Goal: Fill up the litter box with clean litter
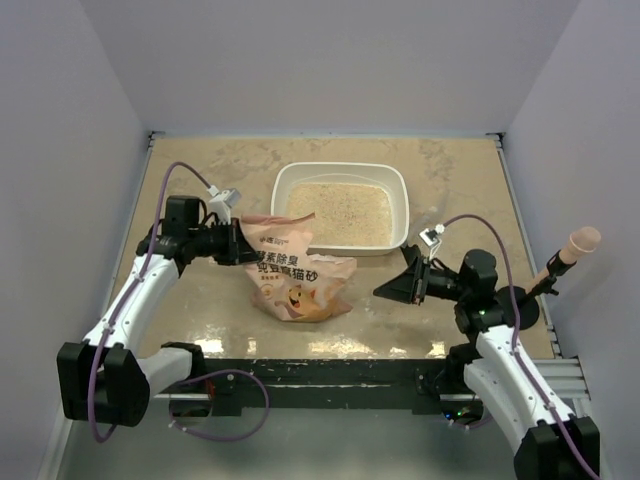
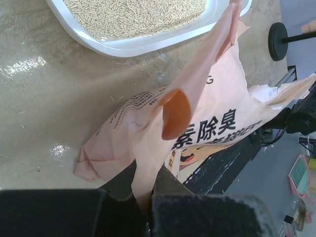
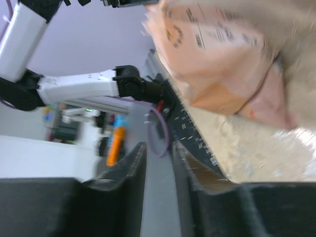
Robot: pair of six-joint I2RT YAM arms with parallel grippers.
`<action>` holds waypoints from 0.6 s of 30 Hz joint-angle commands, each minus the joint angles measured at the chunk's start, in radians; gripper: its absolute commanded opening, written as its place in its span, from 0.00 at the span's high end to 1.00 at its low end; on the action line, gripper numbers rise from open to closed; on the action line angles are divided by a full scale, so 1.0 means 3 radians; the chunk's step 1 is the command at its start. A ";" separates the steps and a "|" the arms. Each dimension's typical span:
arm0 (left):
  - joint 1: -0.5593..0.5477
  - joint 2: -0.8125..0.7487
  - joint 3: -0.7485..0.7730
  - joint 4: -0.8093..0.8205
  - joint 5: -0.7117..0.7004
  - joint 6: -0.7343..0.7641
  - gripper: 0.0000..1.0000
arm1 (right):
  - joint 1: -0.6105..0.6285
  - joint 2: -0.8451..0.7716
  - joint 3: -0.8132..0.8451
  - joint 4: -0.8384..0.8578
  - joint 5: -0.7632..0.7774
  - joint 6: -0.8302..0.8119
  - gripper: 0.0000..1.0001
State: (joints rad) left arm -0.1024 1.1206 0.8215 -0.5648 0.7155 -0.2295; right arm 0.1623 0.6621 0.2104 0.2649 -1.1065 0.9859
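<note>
The white litter box (image 1: pixel 340 168) stands at the table's middle back, and clean litter (image 1: pixel 338 213) covers its floor. In front of it an orange-pink printed bag (image 1: pixel 297 275) lies slumped on the tabletop. My left gripper (image 1: pixel 238 243) is shut on the bag's left edge. In the left wrist view the bag's (image 2: pixel 207 116) film is pinched in the gripper (image 2: pixel 145 190), with the box rim (image 2: pixel 138 47) and litter (image 2: pixel 133 15) beyond. My right gripper (image 1: pixel 388 289) hovers just right of the bag. Its jaws (image 3: pixel 158 155) stand slightly apart with nothing between them, and the bag (image 3: pixel 222 54) lies ahead.
A pink-tipped handle on a black stand (image 1: pixel 572 248) rises at the table's right edge; its round base (image 2: pixel 279 42) shows in the left wrist view. A black rail (image 1: pixel 330 367) runs along the table's near edge. Loose granules (image 2: pixel 148 74) lie scattered beside the box.
</note>
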 commanded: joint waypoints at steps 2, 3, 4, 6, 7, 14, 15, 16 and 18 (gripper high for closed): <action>0.0024 -0.0003 0.0059 -0.0009 0.0269 -0.0094 1.00 | -0.0004 0.0150 0.0801 -0.0964 0.0333 -0.1245 0.54; 0.0024 -0.0008 0.0054 -0.0009 0.0284 -0.0089 1.00 | 0.0001 0.0201 0.0827 -0.0914 0.0430 -0.1256 0.52; 0.0024 -0.0023 0.0048 0.0001 0.0330 -0.0099 1.00 | 0.0011 0.0212 0.0817 -0.0813 0.0446 -0.1231 0.51; 0.0024 -0.0054 0.0013 0.0047 0.0361 -0.0115 1.00 | 0.0052 0.0237 0.0777 -0.0419 0.0502 -0.1078 0.48; 0.0024 -0.0064 0.0008 0.0052 0.0381 -0.0115 1.00 | 0.0088 0.0293 0.0751 -0.0291 0.0528 -0.1032 0.48; 0.0009 -0.0105 -0.0049 0.0134 0.0489 -0.0156 1.00 | 0.1068 0.1018 0.1006 0.0164 0.0952 -0.1297 0.46; 0.0004 -0.0115 -0.0049 0.0134 0.0489 -0.0156 1.00 | 0.1095 0.1085 0.1007 0.0231 0.0958 -0.1302 0.46; -0.0011 -0.0125 -0.0049 0.0134 0.0479 -0.0145 1.00 | 0.1100 0.1111 0.0996 0.0277 0.0978 -0.1297 0.46; -0.0032 -0.0156 -0.0054 0.0119 0.0448 -0.0135 1.00 | 0.1105 0.1142 0.1006 0.0227 0.1126 -0.1414 0.46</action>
State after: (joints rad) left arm -0.0994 1.1072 0.8124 -0.5377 0.8082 -0.2493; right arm 0.4847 0.9913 0.4671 0.2562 -0.8715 0.6434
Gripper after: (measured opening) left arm 0.036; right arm 0.538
